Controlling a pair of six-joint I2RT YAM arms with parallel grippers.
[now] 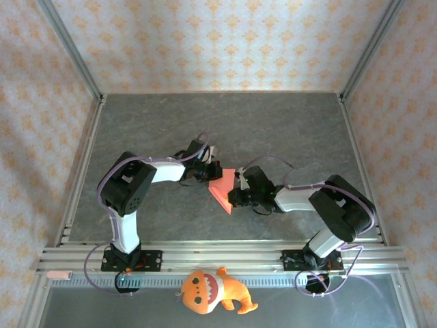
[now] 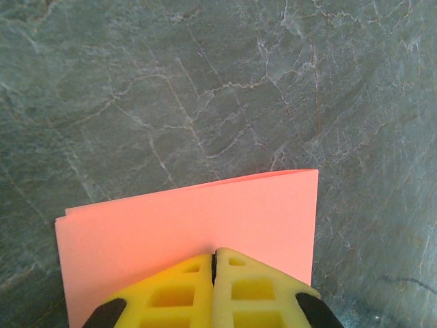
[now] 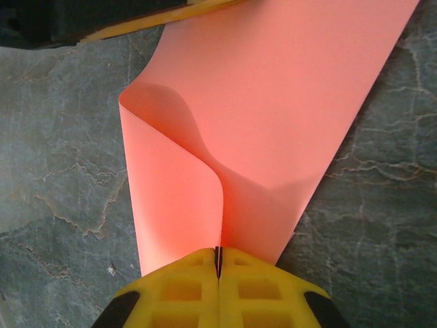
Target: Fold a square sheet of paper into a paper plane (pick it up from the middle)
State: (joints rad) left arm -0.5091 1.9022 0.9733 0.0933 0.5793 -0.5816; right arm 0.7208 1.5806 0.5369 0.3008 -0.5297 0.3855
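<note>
**Yellow fingers of both pincers on the pink sheet at mid-bench**

Yellow fingers (image 2: 177,290) of the left pincer (image 2: 214,256) sit pressed together, pressing down on top of the square sheet of paper (image 2: 191,219), well inside its edges. In that wrist view the sheet is doubled over. Two layers show slightly offset along its left edge, and its far edge runs straight to a sharp right corner.

The right pincer (image 3: 218,254) is likewise closed tight, pinching the sheet (image 3: 287,102) where one flap curls round in a soft, uncreased loop on the left. The sheet's right edge is straight and slants away to the far right.

From above, the sheet (image 1: 224,190) shows as a small pink wedge between the left pincer (image 1: 212,172) and the right pincer (image 1: 237,189), roughly at the middle of the bench (image 1: 273,123).

Bare grey stone lies open on the far side, and to the left and right, as far as the metal frame. Near the arm bases runs an aluminium rail (image 1: 218,256), with an orange plush toy (image 1: 208,290) just nearer, well apart from the sheet.
</note>
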